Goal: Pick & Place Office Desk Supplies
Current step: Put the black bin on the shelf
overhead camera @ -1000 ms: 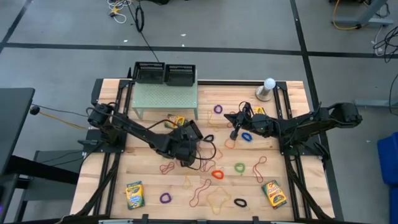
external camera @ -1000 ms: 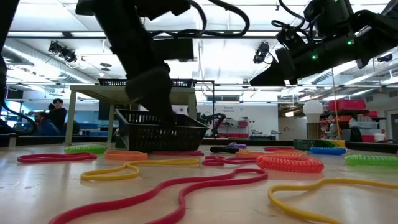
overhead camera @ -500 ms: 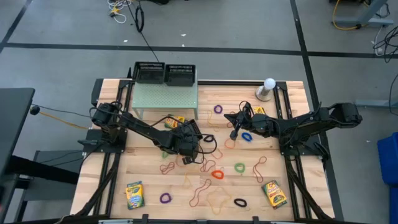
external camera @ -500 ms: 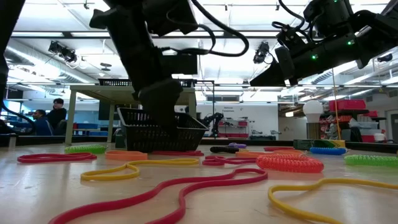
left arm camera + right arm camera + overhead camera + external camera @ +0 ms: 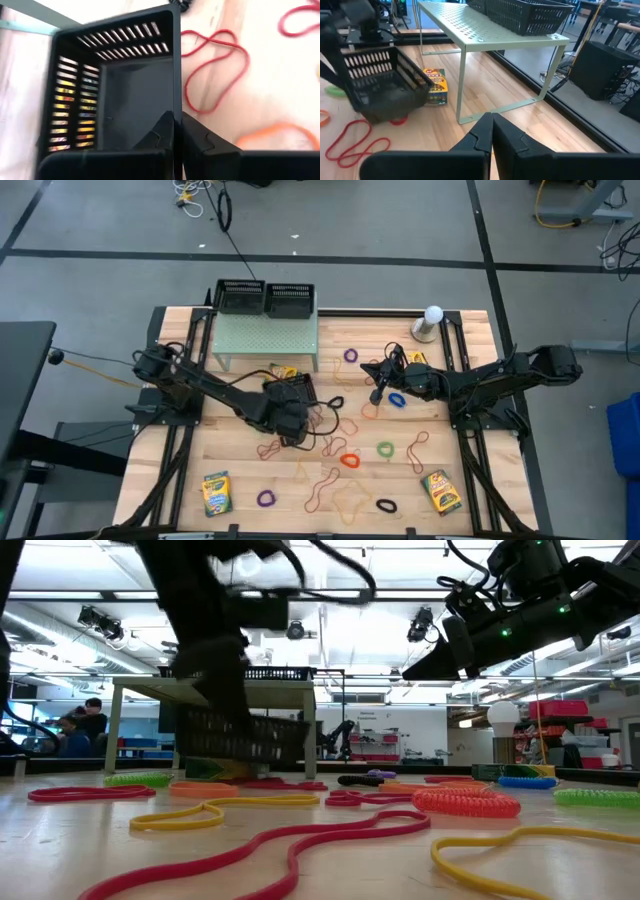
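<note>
Pale wood table (image 5: 240, 480); black slotted plastic tray (image 5: 125, 85); perforated metal shelf (image 5: 485, 30).

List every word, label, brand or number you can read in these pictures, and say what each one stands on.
None can be read for certain.
Crayon boxes on the table: printed fronts, too small to read.
Crayon box beside the green shelf: colourful lettering, too blurred to read.
Wall sign in the room behind the table: too small to read.
</note>
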